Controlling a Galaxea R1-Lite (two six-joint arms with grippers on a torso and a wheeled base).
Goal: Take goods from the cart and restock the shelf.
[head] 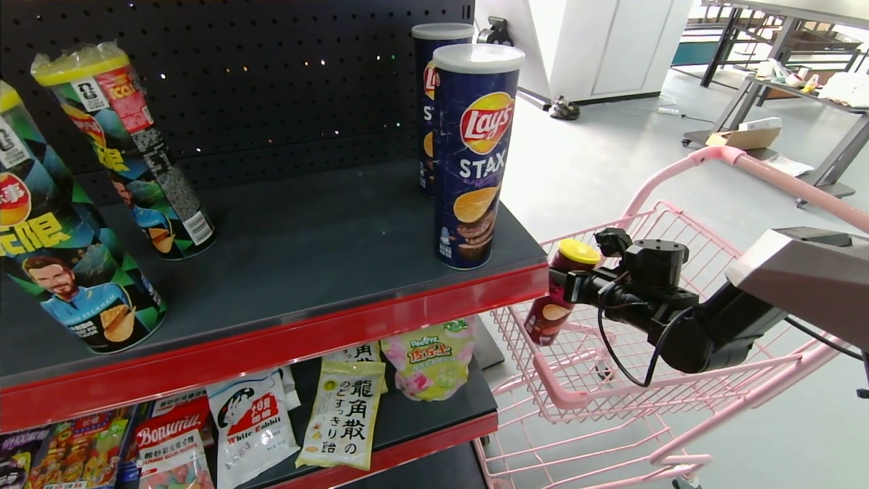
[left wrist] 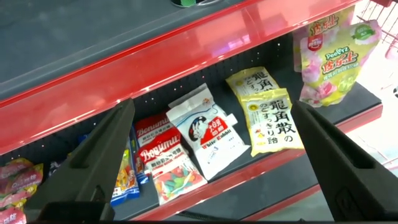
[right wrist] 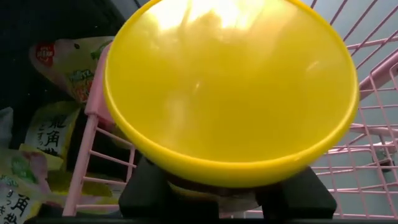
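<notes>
Found the red can (head: 551,312) clamped high up in the right gripper (head: 569,285), jaws closed just under its yellow lid (head: 579,252); hung above the pink cart (head: 652,212) rim, just beside the shelf (head: 305,251) edge; judged light, stiff but crushable, slick-walled; better held mid-body, squeezed gently, kept upright; saw the left gripper (left wrist: 211,118) spread wide, holding nothing

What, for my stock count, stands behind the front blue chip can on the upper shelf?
A second blue chip can with a white lid stands right behind the front can, near the pegboard. The front can covers most of its body.
</notes>
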